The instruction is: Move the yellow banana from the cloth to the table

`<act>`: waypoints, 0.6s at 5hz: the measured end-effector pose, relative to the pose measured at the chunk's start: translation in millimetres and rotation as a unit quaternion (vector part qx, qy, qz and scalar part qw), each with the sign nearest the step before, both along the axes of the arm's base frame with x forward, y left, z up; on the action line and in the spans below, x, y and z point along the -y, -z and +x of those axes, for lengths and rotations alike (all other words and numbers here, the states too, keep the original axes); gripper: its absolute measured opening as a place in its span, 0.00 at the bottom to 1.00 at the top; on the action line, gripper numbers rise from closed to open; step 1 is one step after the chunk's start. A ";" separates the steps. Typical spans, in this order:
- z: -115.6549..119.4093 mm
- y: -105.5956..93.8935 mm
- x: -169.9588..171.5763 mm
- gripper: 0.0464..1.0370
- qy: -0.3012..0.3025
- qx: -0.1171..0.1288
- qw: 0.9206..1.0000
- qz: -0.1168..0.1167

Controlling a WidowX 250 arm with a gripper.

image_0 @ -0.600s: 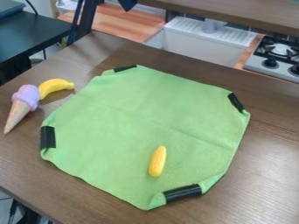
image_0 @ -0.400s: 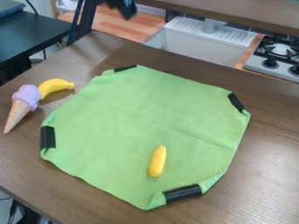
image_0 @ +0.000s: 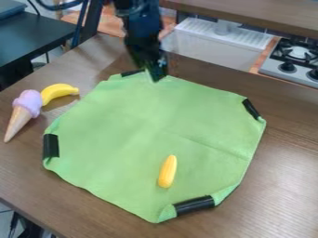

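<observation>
Black gripper dropped in over the cloth's top edge, wide or narrow I couldn't tell, yet the banana already lay near the table's left edge, seemingly job done!

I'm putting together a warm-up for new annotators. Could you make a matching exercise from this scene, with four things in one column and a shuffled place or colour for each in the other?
Things
1. Banana
2. Toy corn cob
3. Ice cream cone
4. Gripper

Places and colours
A. Purple at one end, tan at the other
B. Above the far edge of the green cloth
C. Curved and yellow, on the brown table
D. Straight and yellow, lying on the green cloth

Right pairs: 1-C, 2-D, 3-A, 4-B
</observation>
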State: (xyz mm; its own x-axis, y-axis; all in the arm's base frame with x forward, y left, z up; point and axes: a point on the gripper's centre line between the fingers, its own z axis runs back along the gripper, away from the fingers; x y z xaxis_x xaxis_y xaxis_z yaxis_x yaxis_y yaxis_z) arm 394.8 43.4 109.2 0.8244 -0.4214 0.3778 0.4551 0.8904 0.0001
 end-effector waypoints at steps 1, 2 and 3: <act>-29.2 17.1 9.8 0.96 -0.033 -0.052 0.998 0.006; -57.8 17.5 27.5 0.96 -0.075 -0.076 0.994 0.011; -89.9 15.2 39.6 0.96 -0.150 -0.077 0.986 -0.001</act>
State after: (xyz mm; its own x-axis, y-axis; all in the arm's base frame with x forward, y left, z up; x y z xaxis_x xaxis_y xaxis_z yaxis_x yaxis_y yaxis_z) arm 304.9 3.8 94.0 0.9596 -0.1497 0.2381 0.1661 0.9848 -0.0503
